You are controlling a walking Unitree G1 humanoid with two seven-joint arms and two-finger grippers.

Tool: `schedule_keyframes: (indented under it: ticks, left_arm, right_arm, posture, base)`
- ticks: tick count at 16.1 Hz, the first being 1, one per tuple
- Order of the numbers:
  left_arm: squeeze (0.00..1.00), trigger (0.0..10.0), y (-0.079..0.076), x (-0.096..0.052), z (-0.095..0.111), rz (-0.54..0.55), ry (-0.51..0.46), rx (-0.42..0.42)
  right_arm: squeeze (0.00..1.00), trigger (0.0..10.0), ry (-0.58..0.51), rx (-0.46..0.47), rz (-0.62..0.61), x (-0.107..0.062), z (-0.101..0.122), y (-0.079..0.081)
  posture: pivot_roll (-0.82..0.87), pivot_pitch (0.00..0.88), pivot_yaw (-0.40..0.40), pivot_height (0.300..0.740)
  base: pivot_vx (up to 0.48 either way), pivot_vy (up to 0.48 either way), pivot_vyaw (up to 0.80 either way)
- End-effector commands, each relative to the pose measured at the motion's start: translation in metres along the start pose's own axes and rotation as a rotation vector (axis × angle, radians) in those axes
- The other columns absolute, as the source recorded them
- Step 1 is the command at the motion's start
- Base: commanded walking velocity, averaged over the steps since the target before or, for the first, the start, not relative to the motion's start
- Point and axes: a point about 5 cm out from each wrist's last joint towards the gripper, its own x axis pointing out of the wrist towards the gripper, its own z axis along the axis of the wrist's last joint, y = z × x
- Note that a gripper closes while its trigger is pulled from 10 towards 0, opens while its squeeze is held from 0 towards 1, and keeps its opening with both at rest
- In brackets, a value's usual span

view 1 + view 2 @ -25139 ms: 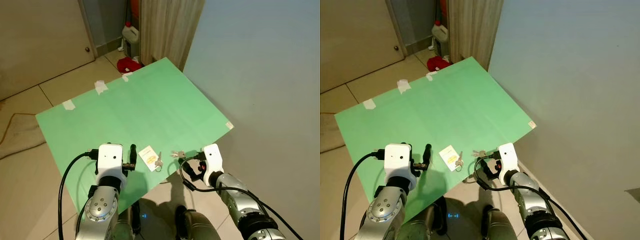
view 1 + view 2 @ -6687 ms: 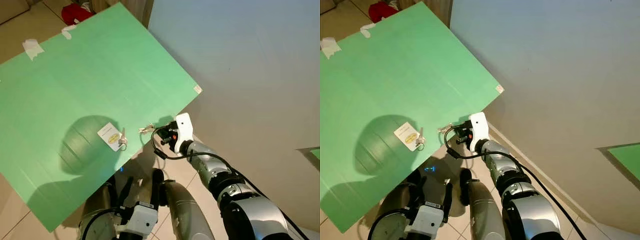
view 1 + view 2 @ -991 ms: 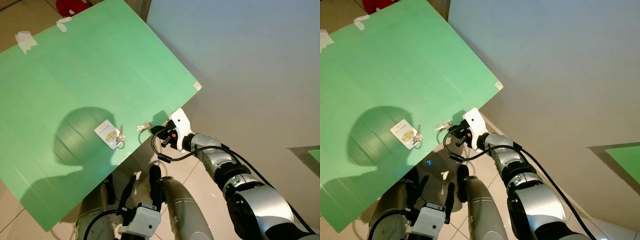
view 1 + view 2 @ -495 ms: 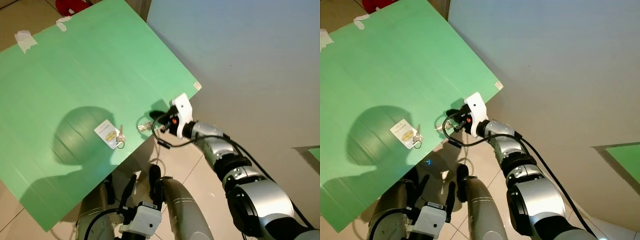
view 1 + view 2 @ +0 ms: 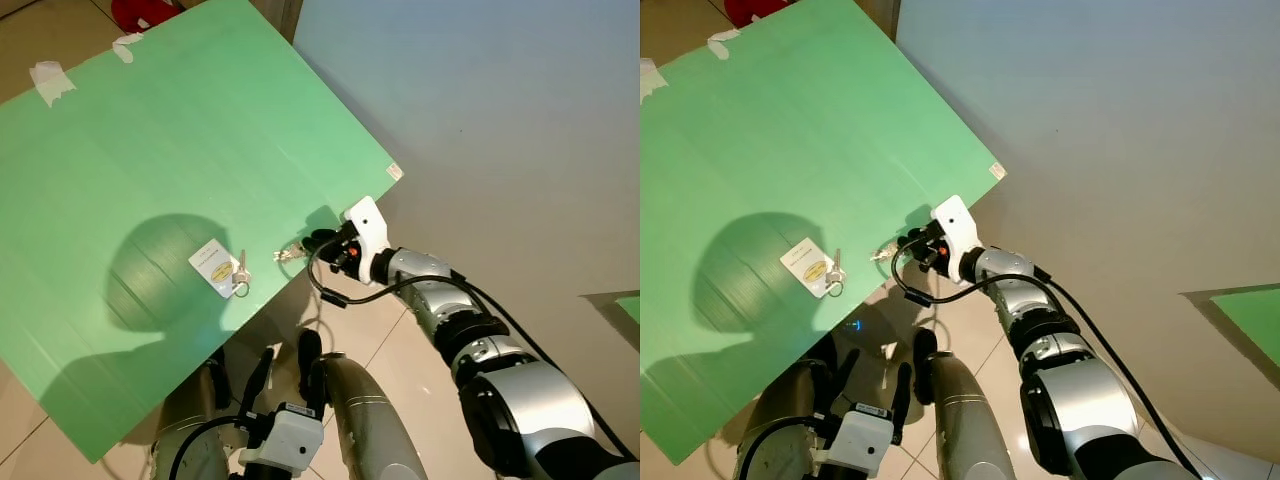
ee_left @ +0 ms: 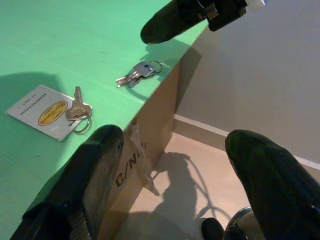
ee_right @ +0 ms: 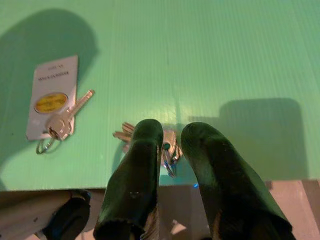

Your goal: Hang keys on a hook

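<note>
Right tool (image 7: 167,142): black fingers set narrow, a slim gap between them, tips down over the bunch of keys (image 6: 138,73) near the table (image 5: 150,150) edge, lower centre of the right wrist view. Whether the tips actually grip the bunch cannot be told; part of the ring shows in the gap. Compared with half a second ago, the right wrist housing has dropped slightly in the left eye view and sits closer to the table edge; a second ago it was lower still and off the edge. The keys have not shifted on the green surface.

Keys: small silver bunch on a ring, lying flat on the green table just inside its near edge, centre of the left eye view (image 5: 290,252). A second item, a white tag (image 7: 52,96) with a yellow oval label and one key on a ring, lies flat to the left of the bunch, apart from it.

Left tool (image 6: 172,165): fingers spread wide, hanging below the table edge, holding nothing.

The left wrist view shows the table's brown cardboard side (image 6: 150,130) and the tiled floor (image 6: 185,165) beneath. The eye views alone show the tape strips (image 5: 50,80) at upper left.
</note>
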Motion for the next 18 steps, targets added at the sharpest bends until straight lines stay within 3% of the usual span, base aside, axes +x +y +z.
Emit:
schedule_keyframes:
  ticks: [1, 18]
  left_arm:
    - [0.0, 10.0, -0.0147, -0.0163, -0.0076, -0.035, 0.074, -0.019]
    - [0.0, 10.0, -0.0081, -0.0212, -0.0073, -0.012, 0.087, -0.008]
  right_arm:
    - [1.0, 10.0, 0.067, 0.03, -0.014, -0.0097, -0.0249, 0.0008]
    - [1.0, 10.0, 0.132, -0.005, 0.003, -0.0057, -0.0344, 0.0096]
  posture:
    - [-0.13, 0.503, -0.312, 0.74]
    - [-0.12, 0.526, -0.315, 0.74]
  base:
    - [0.0, 0.0, 0.0]
    - [0.0, 0.0, 0.0]
